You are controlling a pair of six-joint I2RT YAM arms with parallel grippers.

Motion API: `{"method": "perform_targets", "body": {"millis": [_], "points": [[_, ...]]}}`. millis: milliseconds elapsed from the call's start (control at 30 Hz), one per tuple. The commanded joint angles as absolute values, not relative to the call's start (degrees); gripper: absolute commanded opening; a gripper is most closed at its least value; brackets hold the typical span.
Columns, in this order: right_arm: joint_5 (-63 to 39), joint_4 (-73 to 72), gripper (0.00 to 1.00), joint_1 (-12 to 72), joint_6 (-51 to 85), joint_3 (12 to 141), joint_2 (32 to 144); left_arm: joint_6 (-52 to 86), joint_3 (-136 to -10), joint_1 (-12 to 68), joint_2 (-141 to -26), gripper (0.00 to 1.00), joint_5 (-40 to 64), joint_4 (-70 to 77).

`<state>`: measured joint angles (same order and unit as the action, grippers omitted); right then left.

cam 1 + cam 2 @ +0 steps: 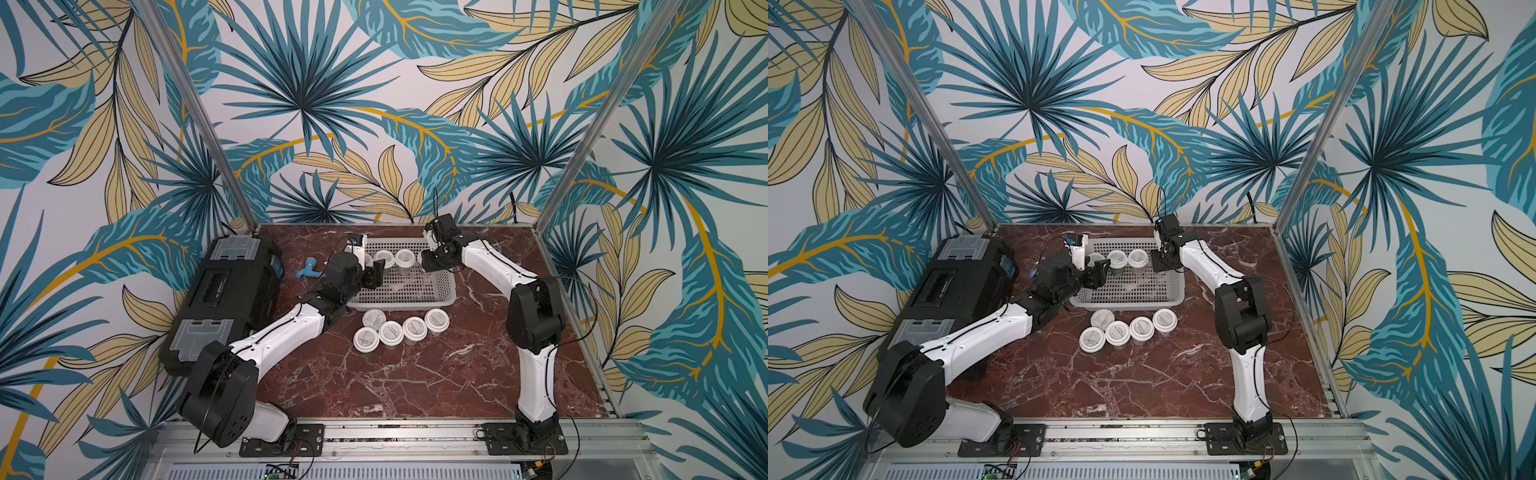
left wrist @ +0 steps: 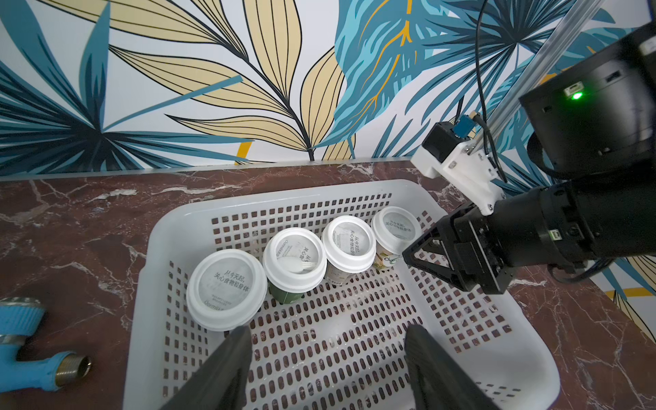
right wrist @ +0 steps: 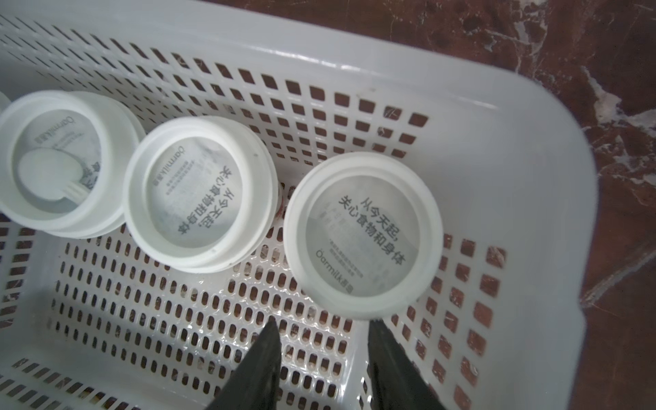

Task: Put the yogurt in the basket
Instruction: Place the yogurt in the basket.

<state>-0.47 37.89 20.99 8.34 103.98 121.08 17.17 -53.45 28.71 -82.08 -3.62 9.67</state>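
4 yogurt cups [image 2: 226,289] upright in bskt [image 2: 284,198]

Four yogurt cups [image 2: 349,245] line the basket's [image 1: 399,306] far wall. Five more huddle on the tabletop [image 1: 415,382] just before it; toolbox [image 1: 232,291] off left, fitting [image 1: 309,268] between toolbox and basket.

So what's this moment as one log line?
basket: four yogurt cups | table: five yogurt cups | left gripper: open, empty | right gripper: open, empty
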Motion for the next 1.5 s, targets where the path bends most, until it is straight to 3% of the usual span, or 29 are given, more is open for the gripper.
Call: {"method": "perform_targets", "body": {"millis": [0, 500, 767, 933, 1200, 1267, 1300, 1467], "points": [[-0.11, 39.02, 0.45, 20.84, 7.98, 106.11, 123.14, 16.96, -53.26, 28.46, -81.41, 0.72, -3.39, 10.72], [-1.31, 39.55, 0.45, 20.91, 8.07, 107.78, 124.65, 16.96, -53.26, 28.44, -81.29, 0.72, -3.41, 10.80], [-3.03, 38.77, 0.47, 20.85, 8.38, 104.32, 119.79, 16.79, -53.34, 28.44, -81.15, 0.72, -3.48, 10.48], [-4.47, 35.34, 0.61, 20.90, 8.00, 99.24, 112.96, 16.35, -53.54, 28.65, -80.03, 0.72, -3.83, 9.45], [-2.77, 27.72, 0.74, 20.91, 5.67, 89.32, 103.00, 15.04, -55.75, 31.02, -78.39, 0.72, -7.43, 4.89], [-1.30, 27.40, 0.78, 20.91, 5.43, 88.15, 101.78, 14.14, -58.40, 31.82, -77.56, 0.73, -8.12, 0.05], [-1.14, 27.10, 0.86, 20.82, 5.47, 87.68, 101.25, 13.89, -59.80, 32.05, -77.17, 0.74, -8.17, -2.74], [0.84, 24.87, 0.97, 20.73, 6.04, 85.06, 97.73, 14.32, -64.60, 34.45, -73.52, 0.74, -10.29, -20.56]]}}
